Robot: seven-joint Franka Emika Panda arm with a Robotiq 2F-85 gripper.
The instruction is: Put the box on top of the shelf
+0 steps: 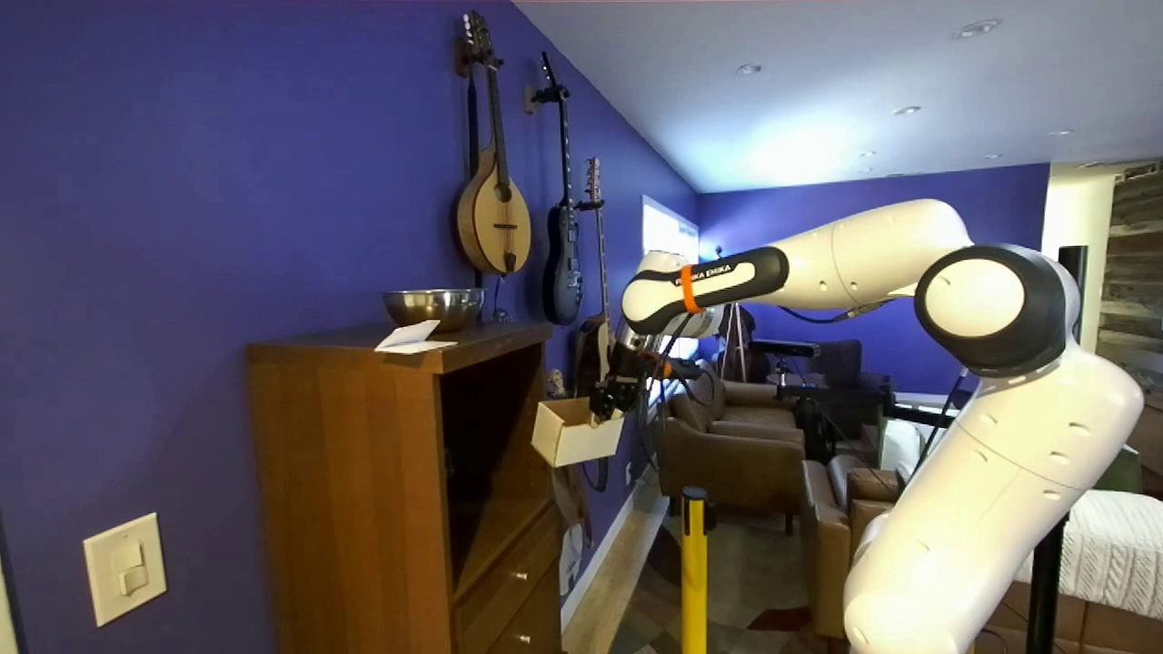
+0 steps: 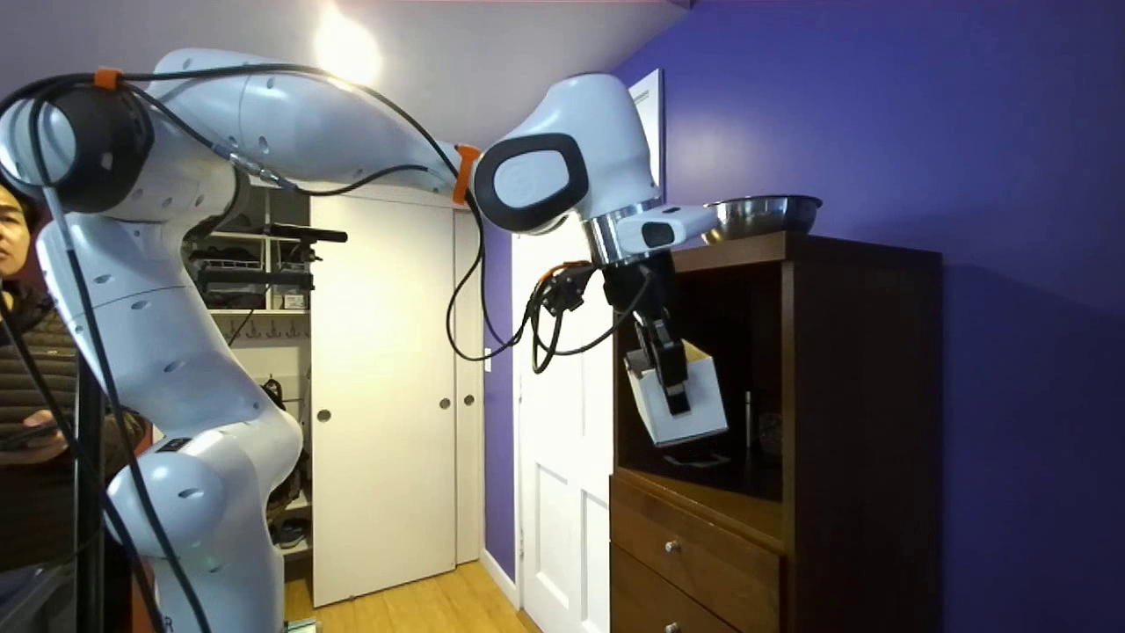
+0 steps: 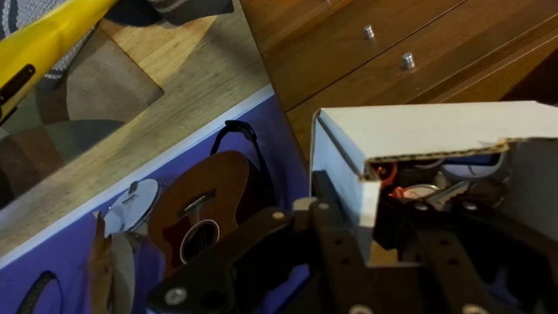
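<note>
The box (image 1: 583, 445) is gripped, but not yet on top of the shelf (image 1: 350, 472).
The fingers (image 2: 672, 365) pinch one wall of the box, which hangs tilted just under them. The shelf's top is higher than the fingers. By my judgement, the grasp is done; raising, placing and releasing are left.

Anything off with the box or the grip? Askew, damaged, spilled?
Two things. The box hangs tilted in the gripper in both exterior views, odd for an open box with small items inside. In the wrist view its rim looks ragged, bare corrugation showing, maybe cut or torn. No spill visible.
</note>
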